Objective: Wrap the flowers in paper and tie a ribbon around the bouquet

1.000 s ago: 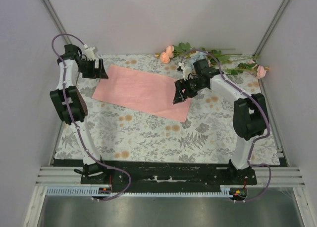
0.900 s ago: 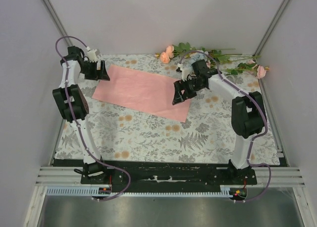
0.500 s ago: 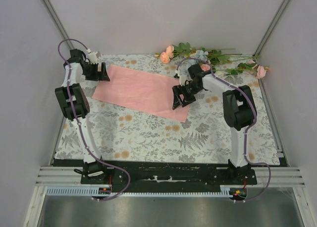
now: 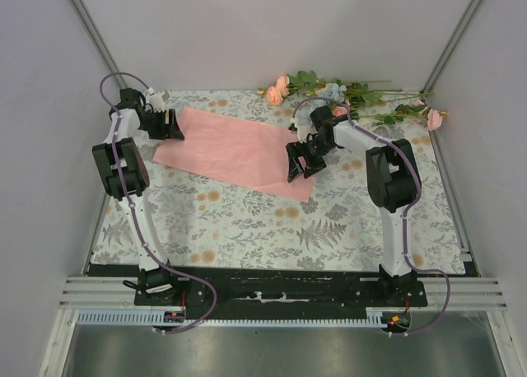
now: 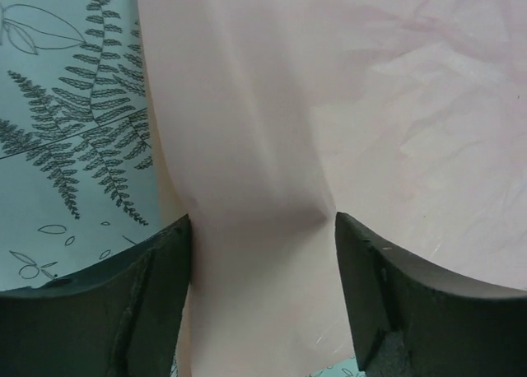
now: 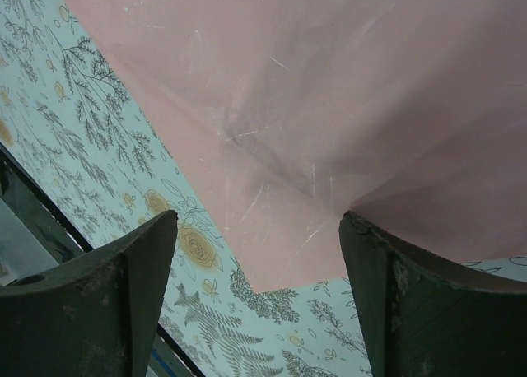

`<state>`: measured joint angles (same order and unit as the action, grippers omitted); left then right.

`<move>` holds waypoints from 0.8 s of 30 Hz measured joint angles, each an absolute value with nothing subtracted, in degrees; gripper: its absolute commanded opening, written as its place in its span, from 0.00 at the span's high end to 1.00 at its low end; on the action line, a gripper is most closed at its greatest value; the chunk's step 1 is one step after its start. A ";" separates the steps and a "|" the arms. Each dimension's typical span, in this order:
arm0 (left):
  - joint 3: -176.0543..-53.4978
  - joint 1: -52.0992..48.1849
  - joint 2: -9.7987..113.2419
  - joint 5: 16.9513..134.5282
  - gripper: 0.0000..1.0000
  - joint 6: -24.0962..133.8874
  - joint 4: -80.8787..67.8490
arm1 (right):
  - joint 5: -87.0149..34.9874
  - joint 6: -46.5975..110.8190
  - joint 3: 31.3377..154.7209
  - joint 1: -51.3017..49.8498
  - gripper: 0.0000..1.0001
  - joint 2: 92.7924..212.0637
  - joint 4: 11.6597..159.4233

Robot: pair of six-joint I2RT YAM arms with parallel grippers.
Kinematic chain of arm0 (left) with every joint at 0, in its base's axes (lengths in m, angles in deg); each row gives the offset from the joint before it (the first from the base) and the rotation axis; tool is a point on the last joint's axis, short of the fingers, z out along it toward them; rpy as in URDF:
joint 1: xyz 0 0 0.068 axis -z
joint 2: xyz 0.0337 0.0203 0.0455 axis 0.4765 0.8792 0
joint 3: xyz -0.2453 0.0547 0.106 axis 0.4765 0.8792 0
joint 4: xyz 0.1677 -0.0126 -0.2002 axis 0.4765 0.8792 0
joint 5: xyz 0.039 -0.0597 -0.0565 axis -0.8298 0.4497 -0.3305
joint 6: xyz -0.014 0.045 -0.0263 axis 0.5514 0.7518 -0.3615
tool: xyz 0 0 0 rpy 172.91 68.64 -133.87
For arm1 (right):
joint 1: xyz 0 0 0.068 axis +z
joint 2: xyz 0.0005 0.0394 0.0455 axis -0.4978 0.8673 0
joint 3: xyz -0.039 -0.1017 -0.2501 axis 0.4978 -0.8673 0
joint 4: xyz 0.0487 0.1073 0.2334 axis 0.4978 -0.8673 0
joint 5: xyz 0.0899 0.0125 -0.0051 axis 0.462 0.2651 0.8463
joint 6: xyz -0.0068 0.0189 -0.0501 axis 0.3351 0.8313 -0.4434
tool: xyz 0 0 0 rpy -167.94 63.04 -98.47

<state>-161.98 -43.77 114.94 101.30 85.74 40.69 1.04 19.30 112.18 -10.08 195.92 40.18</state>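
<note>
Right arm: had swung its elbow in from the right edge toward frame centre, while the right gripper stayed over the right end of the paper.
Left arm: had edged rightward, bringing the left gripper to the sheet's upper-left corner.
Left gripper state: jaws stood apart, straddling the sheet's edge; in the left wrist view the paper buckled into a soft fold between the fingers, not yet pinched.
Right gripper state: jaws were wide, hanging above the sheet's near right corner and holding nothing.
Paper: lay flat and slanted on the surface, centre-left in the overhead view.
Flowers: the flowers lay along the far edge at upper right, just beyond the paper and not on it.
Ribbon: could not be made out in any view.
Stage: likely positioning the sheet; wrapping had not begun.
Risk: closing on the buckled edge could crease or tear the thin sheet.
Risk: fingers might skid over flat paper and catch nothing.
Risk: a one-sided pull could drag the sheet askew.
</note>
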 measured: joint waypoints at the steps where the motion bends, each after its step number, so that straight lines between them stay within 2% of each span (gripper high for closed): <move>1: -161.37 -43.77 114.92 102.20 0.39 85.61 40.23 | 1.02 19.32 112.37 -10.08 0.13 196.05 39.94; 3: -159.14 -43.85 114.53 103.99 0.55 85.41 39.23 | 0.96 19.32 112.70 -10.08 0.12 196.27 39.68; 5: -156.47 -43.88 113.87 105.67 0.77 85.26 38.40 | 0.93 19.43 113.36 -10.08 0.13 196.69 39.07; 6: -155.25 -43.88 113.37 106.66 0.92 85.06 38.00 | 0.98 19.51 113.55 -10.08 0.13 196.82 38.85; 7: -154.11 -43.92 112.78 107.20 0.98 85.04 37.72 | 1.02 19.56 113.71 -10.11 0.13 196.93 38.65; 11: -146.98 -44.14 107.47 110.00 0.98 85.94 36.47 | 1.13 19.54 114.10 -10.08 0.11 197.10 38.26; 15: -135.09 -44.12 95.47 111.40 0.98 87.60 32.93 | 2.81 19.60 113.84 -10.26 0.07 196.58 39.24; 19: -122.68 -44.12 74.73 109.41 0.98 88.04 27.95 | 6.38 20.72 112.42 -10.89 0.04 190.76 40.95; 24: -118.02 -44.14 52.80 100.62 0.98 87.97 17.65 | 11.69 23.58 115.72 -14.37 0.02 179.11 42.96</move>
<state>-118.02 -44.14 52.80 100.62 87.97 17.65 11.69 23.58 115.72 -14.37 179.11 42.96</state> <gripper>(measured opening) 0.029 0.979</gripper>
